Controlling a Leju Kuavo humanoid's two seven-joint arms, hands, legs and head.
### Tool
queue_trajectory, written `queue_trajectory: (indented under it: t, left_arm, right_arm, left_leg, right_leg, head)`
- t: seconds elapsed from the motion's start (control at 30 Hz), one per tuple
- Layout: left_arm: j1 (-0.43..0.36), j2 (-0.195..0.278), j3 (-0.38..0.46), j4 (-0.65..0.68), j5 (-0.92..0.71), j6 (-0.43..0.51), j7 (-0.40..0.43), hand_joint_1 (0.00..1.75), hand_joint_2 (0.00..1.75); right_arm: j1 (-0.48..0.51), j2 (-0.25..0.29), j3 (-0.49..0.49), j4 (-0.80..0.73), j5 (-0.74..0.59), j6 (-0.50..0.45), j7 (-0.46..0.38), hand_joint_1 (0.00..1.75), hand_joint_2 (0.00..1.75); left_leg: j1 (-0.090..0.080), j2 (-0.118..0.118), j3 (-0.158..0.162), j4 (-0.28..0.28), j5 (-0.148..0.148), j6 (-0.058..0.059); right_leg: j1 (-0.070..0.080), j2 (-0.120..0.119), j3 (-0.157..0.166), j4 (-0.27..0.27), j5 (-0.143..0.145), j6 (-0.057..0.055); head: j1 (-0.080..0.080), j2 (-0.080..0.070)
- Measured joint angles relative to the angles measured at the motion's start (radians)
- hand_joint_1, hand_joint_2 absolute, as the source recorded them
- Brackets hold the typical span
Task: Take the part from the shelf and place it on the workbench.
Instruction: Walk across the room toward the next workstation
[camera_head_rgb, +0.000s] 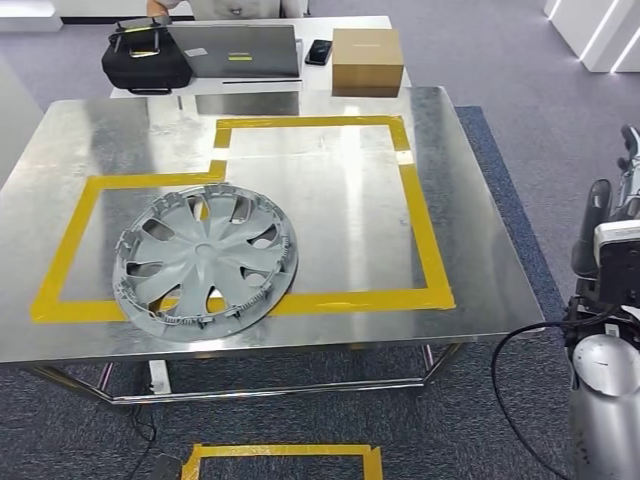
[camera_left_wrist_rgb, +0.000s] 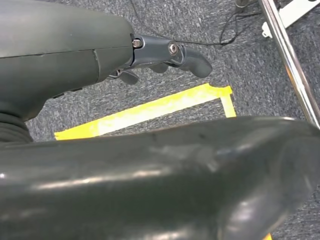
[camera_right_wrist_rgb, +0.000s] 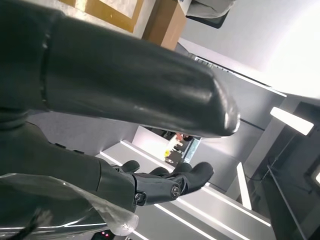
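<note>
Head view had the grey wheel cover (camera_head_rgb: 205, 262) lying flat on the metal workbench (camera_head_rgb: 332, 215), near the front left corner, its rim overlapping the yellow tape outline (camera_head_rgb: 423, 235) along the front edge and nothing touching it. Over at the right edge the right hand (camera_head_rgb: 613, 215) was raised beside the bench, well apart from the cover; the right wrist view showed its thumb and dark fingers (camera_right_wrist_rgb: 188, 177) stretched out and apart, gripping nothing, with a cardboard box (camera_right_wrist_rgb: 164, 22) beyond. Left wrist view showed the left hand (camera_left_wrist_rgb: 113, 65) hanging over the grey carpet (camera_left_wrist_rgb: 188, 25), fingers (camera_left_wrist_rgb: 188, 57) extended, nothing in them, above a yellow tape corner (camera_left_wrist_rgb: 222, 95) on the floor and beside a chrome bench leg (camera_left_wrist_rgb: 286, 65). On a white table beyond the bench sat a black bag (camera_head_rgb: 147, 60), a laptop (camera_head_rgb: 234, 50), a phone (camera_head_rgb: 318, 50) and the brown box (camera_head_rgb: 367, 60).
</note>
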Motion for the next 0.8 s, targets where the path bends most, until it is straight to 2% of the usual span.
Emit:
queue_trajectory:
  t: [0.1,0.13,0.2,0.27,0.3,0.33,0.37,0.43,0.5,0.6,0.63,0.67,0.7,0.77,0.8]
  left_arm:
    - [0.000,0.000,0.007,0.000,0.010,0.017,0.013,0.00,0.00]
    - [0.000,0.000,0.012,0.000,0.014,0.027,0.017,0.00,0.00]
    - [-0.002,0.000,0.022,0.000,0.017,0.050,0.020,0.00,0.00]
    - [-0.002,-0.001,0.029,0.000,0.013,0.071,0.022,0.00,0.00]
    - [-0.002,-0.001,0.031,0.000,0.010,0.083,0.023,0.00,0.00]
    - [-0.002,0.000,0.033,0.000,0.006,0.097,0.023,0.00,0.00]
    - [-0.003,0.000,0.036,0.000,0.002,0.111,0.023,0.00,0.00]
    - [-0.006,0.003,0.041,0.000,-0.003,0.131,0.019,0.00,0.00]
    - [-0.009,0.005,0.045,0.000,-0.004,0.141,0.016,0.00,0.00]
    - [-0.011,0.005,0.050,0.000,-0.006,0.149,0.015,0.00,0.00]
    - [-0.011,0.004,0.050,0.000,-0.007,0.152,0.015,0.00,0.00]
    - [-0.012,0.004,0.051,0.000,-0.008,0.154,0.015,0.00,0.00]
    - [-0.012,0.005,0.052,0.000,-0.010,0.156,0.015,0.00,0.00]
    - [-0.013,0.006,0.055,0.000,-0.012,0.160,0.015,0.00,0.00]
    - [-0.012,0.006,0.056,0.000,-0.013,0.160,0.015,0.00,0.00]
  right_arm:
    - [0.002,0.001,0.000,-0.003,-0.010,0.007,0.004,0.00,0.00]
    - [0.002,0.001,0.000,-0.003,-0.012,0.011,0.004,0.00,0.00]
    - [0.004,0.002,0.001,-0.005,-0.016,0.024,0.002,0.00,0.00]
    - [0.007,0.002,0.003,-0.005,-0.018,0.042,0.001,0.00,0.00]
    - [0.010,0.002,0.005,-0.005,-0.018,0.054,0.001,0.00,0.00]
    - [0.011,0.002,0.007,-0.004,-0.017,0.067,0.002,0.00,0.00]
    - [0.012,0.002,0.010,-0.003,-0.017,0.081,0.003,0.00,0.00]
    - [0.012,0.000,0.017,0.000,-0.018,0.110,0.008,0.00,0.00]
    - [0.011,-0.005,0.024,0.003,-0.021,0.129,0.010,0.00,0.00]
    - [0.010,-0.013,0.032,0.007,-0.024,0.146,0.011,0.00,0.00]
    - [0.011,-0.017,0.034,0.008,-0.025,0.152,0.011,0.00,0.00]
    - [0.011,-0.021,0.036,0.010,-0.025,0.158,0.012,0.00,0.00]
    - [0.011,-0.026,0.038,0.012,-0.026,0.164,0.013,0.00,0.00]
    - [0.013,-0.034,0.042,0.016,-0.027,0.174,0.015,0.00,0.00]
    - [0.014,-0.036,0.044,0.019,-0.027,0.177,0.015,0.00,0.00]
  left_leg:
    - [0.000,0.001,-0.002,0.005,0.001,-0.014]
    - [0.001,-0.002,-0.005,0.014,-0.009,-0.020]
    - [0.004,-0.007,-0.032,0.086,-0.064,-0.032]
    - [0.009,-0.009,-0.080,0.213,-0.131,-0.041]
    - [0.011,-0.009,-0.096,0.258,-0.147,-0.044]
    - [0.013,-0.009,-0.098,0.273,-0.145,-0.045]
    - [0.014,-0.009,-0.083,0.250,-0.126,-0.045]
    - [0.016,-0.012,-0.012,0.121,-0.066,-0.041]
    - [0.015,-0.019,0.039,0.015,-0.033,-0.033]
    - [0.009,-0.021,0.035,-0.004,-0.021,-0.015]
    - [0.009,-0.019,0.030,-0.006,-0.013,-0.007]
    - [0.010,-0.018,0.024,-0.009,-0.004,0.002]
    - [0.011,-0.016,0.015,-0.012,0.005,0.009]
    - [0.007,-0.014,-0.006,-0.011,0.020,0.018]
    - [0.004,-0.013,-0.017,-0.010,0.028,0.020]
  right_leg:
    - [0.001,0.002,0.007,-0.012,0.004,-0.014]
    - [-0.001,0.002,0.007,-0.014,0.007,-0.019]
    - [-0.005,0.002,0.006,-0.018,0.013,-0.028]
    - [-0.006,0.002,0.001,-0.017,0.017,-0.033]
    - [-0.006,0.003,-0.002,-0.016,0.019,-0.034]
    - [-0.006,0.004,-0.006,-0.016,0.021,-0.034]
    - [-0.006,0.006,-0.009,-0.015,0.024,-0.033]
    - [-0.006,0.009,-0.014,-0.014,0.030,-0.028]
    - [-0.004,0.011,-0.021,-0.012,0.037,-0.018]
    - [-0.006,0.012,-0.030,-0.013,0.051,0.003]
    - [-0.007,0.012,-0.037,-0.009,0.044,0.009]
    - [-0.008,0.011,-0.047,0.011,0.022,0.013]
    - [-0.008,0.011,-0.063,0.049,-0.015,0.015]
    - [-0.007,0.010,-0.101,0.174,-0.105,0.017]
    - [-0.007,0.010,-0.113,0.229,-0.133,0.018]
  head:
    - [0.000,0.000]
    - [-0.001,0.000]
    - [-0.001,0.000]
    - [-0.001,0.000]
    - [-0.002,0.000]
    - [-0.002,0.000]
    - [-0.002,0.000]
    - [-0.002,0.000]
    - [0.000,0.000]
    - [0.000,0.000]
    - [0.000,0.000]
    - [0.002,0.000]
    - [0.004,0.000]
    - [0.007,0.000]
    - [0.008,0.000]
